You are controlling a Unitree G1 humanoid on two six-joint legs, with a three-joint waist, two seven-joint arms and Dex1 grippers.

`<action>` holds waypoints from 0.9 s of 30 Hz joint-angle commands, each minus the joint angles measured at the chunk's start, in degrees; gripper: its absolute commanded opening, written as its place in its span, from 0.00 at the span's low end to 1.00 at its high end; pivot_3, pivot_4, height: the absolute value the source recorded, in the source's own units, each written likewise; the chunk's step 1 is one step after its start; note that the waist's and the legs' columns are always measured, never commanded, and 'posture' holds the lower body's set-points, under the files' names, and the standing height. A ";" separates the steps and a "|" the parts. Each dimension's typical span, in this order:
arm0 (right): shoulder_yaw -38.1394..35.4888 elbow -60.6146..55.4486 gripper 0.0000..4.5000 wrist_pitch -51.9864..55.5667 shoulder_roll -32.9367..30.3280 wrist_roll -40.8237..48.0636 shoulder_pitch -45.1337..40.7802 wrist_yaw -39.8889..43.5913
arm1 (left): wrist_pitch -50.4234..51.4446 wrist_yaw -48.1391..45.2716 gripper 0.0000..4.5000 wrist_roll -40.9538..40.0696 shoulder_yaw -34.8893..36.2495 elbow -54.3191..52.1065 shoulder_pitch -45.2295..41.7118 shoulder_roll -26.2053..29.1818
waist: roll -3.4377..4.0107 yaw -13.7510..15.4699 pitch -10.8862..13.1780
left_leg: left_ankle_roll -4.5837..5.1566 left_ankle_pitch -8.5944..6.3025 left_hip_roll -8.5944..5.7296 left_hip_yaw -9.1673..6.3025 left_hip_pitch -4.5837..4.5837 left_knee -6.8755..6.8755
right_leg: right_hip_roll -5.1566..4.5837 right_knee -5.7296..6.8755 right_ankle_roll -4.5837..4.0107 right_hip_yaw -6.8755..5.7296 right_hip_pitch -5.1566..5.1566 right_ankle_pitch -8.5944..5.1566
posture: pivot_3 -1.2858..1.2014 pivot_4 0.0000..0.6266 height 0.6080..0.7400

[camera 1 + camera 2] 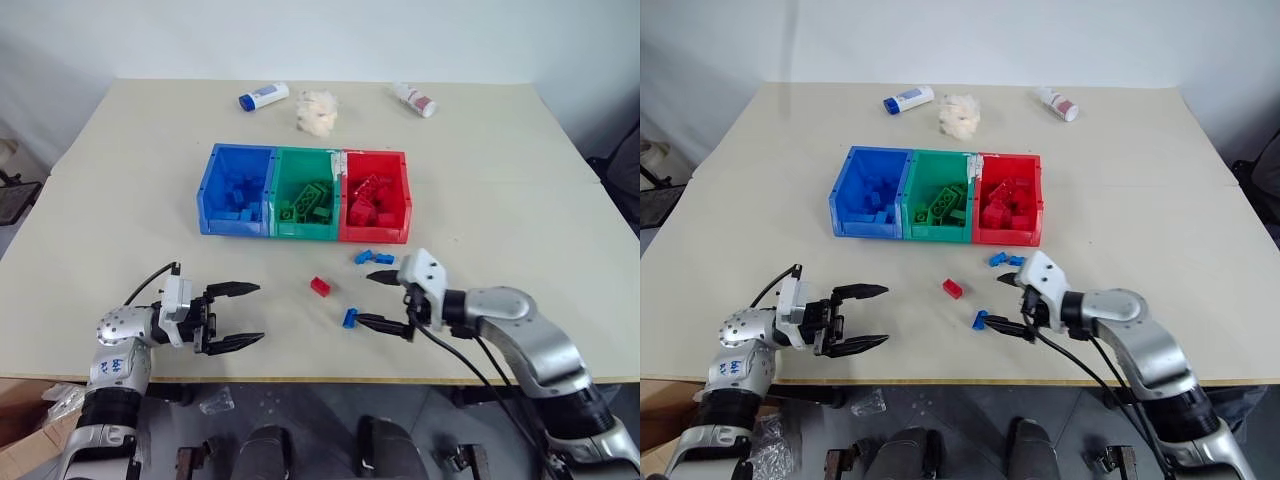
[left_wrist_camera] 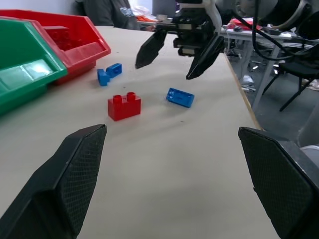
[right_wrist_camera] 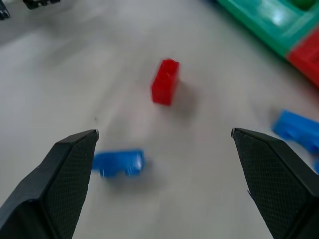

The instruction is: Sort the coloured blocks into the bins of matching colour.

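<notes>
Near the beige tabletop's (image 1: 120, 180) front edge, the right gripper (image 1: 384, 300), wide open and empty like the left gripper (image 1: 236, 315), should close on the small blue block (image 1: 349, 318).

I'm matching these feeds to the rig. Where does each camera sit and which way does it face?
Head pair: look down over the table, bins and both arms.
Left wrist: looks across the table at the red block, between its own fingers, facing the right gripper.
Right wrist: looks down at the red block between its own fingers.
Shared: all show the red block.
</notes>
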 commanded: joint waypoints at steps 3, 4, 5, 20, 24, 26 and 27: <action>2.74 0.36 0.99 -1.35 -0.77 -0.88 0.14 3.37 | 1.20 1.89 1.00 -2.12 2.17 -6.03 4.03 1.39 | 0.00 -0.13 0.00 | 0.02 -0.01 0.00 0.01 0.00 0.02 | 0.00 -0.02 0.00 0.02 0.00 0.00 | 0.52 0.24 1.00; 3.21 1.10 0.99 -1.71 -0.34 -1.22 0.07 3.48 | 1.40 2.15 1.00 -2.18 2.28 -6.66 4.59 1.40 | 0.00 -0.13 0.00 | 0.02 -0.02 0.00 0.01 0.01 0.02 | 0.00 0.00 0.00 0.02 0.01 0.00 | 0.52 0.24 1.00; 3.68 1.85 0.99 -2.16 0.07 -1.61 0.00 3.63 | 1.57 2.39 1.00 -2.20 2.38 -7.19 5.02 1.37 | 0.00 -0.11 0.00 | 0.02 -0.01 0.00 0.01 0.01 0.02 | 0.00 0.01 0.00 0.01 0.00 0.00 | 0.52 0.24 1.00; 1.96 2.83 0.32 -5.29 2.76 -2.95 -0.90 1.83 | 1.93 3.23 1.00 -2.09 2.42 -7.05 4.87 1.27 | 0.00 -0.17 0.00 | 0.01 -0.02 0.01 0.02 0.02 0.02 | 0.00 0.02 0.00 0.01 0.00 0.00 | 0.52 0.24 1.00; -0.38 2.08 0.32 -5.05 4.41 -1.98 -2.49 -0.14 | 1.67 3.04 1.00 -1.74 1.93 -5.65 3.64 0.81 | 0.00 -0.15 0.00 | 0.01 -0.02 0.01 0.02 0.02 0.03 | 0.00 0.03 0.00 0.01 0.00 0.00 | 0.52 0.24 1.00; -1.46 2.52 0.32 -4.77 5.81 -1.78 -4.26 -1.69 | 1.46 2.87 1.00 -1.57 1.75 -4.64 2.73 0.64 | 0.00 -0.16 0.00 | 0.01 -0.02 0.01 0.03 0.02 0.03 | 0.00 0.03 0.00 0.02 0.00 0.00 | 0.52 0.24 1.00; -1.73 3.00 0.32 -4.61 6.58 -1.77 -5.41 -2.31 | 1.25 2.76 1.00 -1.49 1.74 -4.03 2.22 0.63 | 0.00 -0.23 0.00 | 0.00 -0.01 0.01 0.03 0.02 0.03 | 0.00 0.04 0.00 0.01 -0.01 0.00 | 0.52 0.24 1.00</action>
